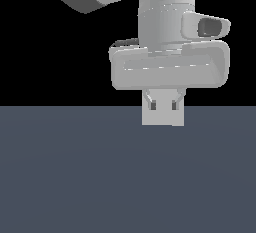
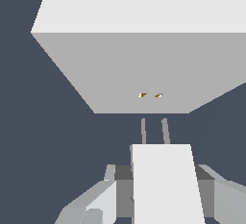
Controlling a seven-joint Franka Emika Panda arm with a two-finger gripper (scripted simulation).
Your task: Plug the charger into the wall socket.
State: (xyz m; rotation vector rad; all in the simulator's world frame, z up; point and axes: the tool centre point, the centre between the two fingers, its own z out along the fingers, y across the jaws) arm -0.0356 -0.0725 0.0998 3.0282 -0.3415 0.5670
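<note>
In the wrist view my gripper (image 2: 163,192) is shut on the charger (image 2: 166,180), a small white-grey block held between the two fingers (image 2: 122,189). Two thin grey prongs (image 2: 143,130) stick out of its front toward the wall socket (image 2: 144,64). The socket is a light-grey square plate with two tiny orange-brown dots (image 2: 150,95). The prong tips stand a short way off the plate and roughly line up with the dots. In the exterior view the gripper (image 1: 163,105) hangs low over the floor in front of the plate (image 1: 163,118). The charger blends in there.
A dark blue-grey floor (image 1: 75,177) spreads all around, with a black background above it. The arm's wrist and hand body (image 1: 170,67) fill the upper middle of the exterior view. No other objects show.
</note>
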